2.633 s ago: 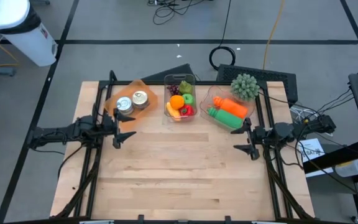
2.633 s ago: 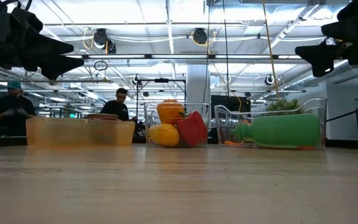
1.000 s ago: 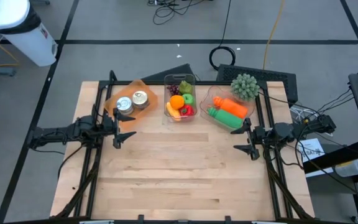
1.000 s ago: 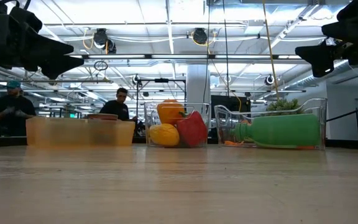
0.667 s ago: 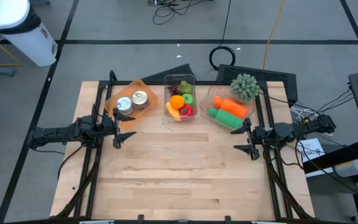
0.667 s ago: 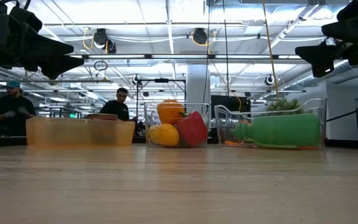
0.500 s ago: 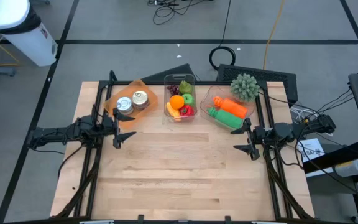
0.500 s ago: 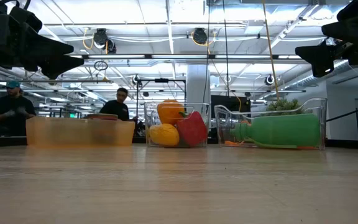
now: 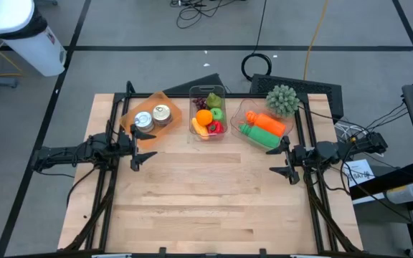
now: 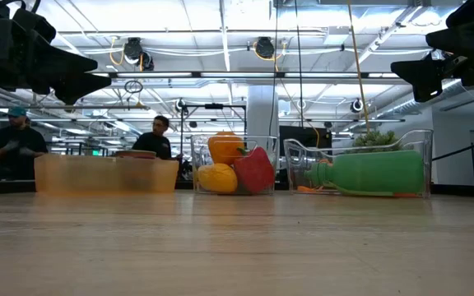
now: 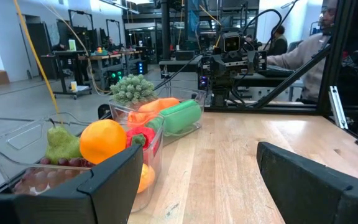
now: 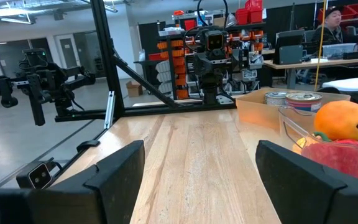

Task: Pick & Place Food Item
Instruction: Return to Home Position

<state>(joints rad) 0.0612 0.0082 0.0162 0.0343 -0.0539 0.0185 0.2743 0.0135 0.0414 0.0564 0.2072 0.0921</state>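
The two cans (image 9: 143, 120) (image 9: 161, 113) are sitting side by side inside the orange bin (image 9: 136, 104) at the far left of the table (image 9: 206, 208), their silver tops facing up; their side colours are not showing from above. The left arm (image 9: 77, 153) is hanging over the table's left edge, just near of that bin, with the left jaws standing wide and gripping nothing. The right arm (image 9: 328, 153) is hovering over the right edge, the right jaws likewise spread wide and empty, pointing across the table toward the left arm. In the middle of the far edge a clear bin (image 9: 208, 90) is holding fruit, among it an orange (image 9: 203, 117). To its right a second clear bin (image 9: 241, 113) is carrying a green bottle (image 9: 259, 136) lying on its side, an orange bottle (image 9: 271, 122) beside it and a green plant (image 9: 283, 99) at its far end. In the low view both arms are showing above the table, well apart from the bins.
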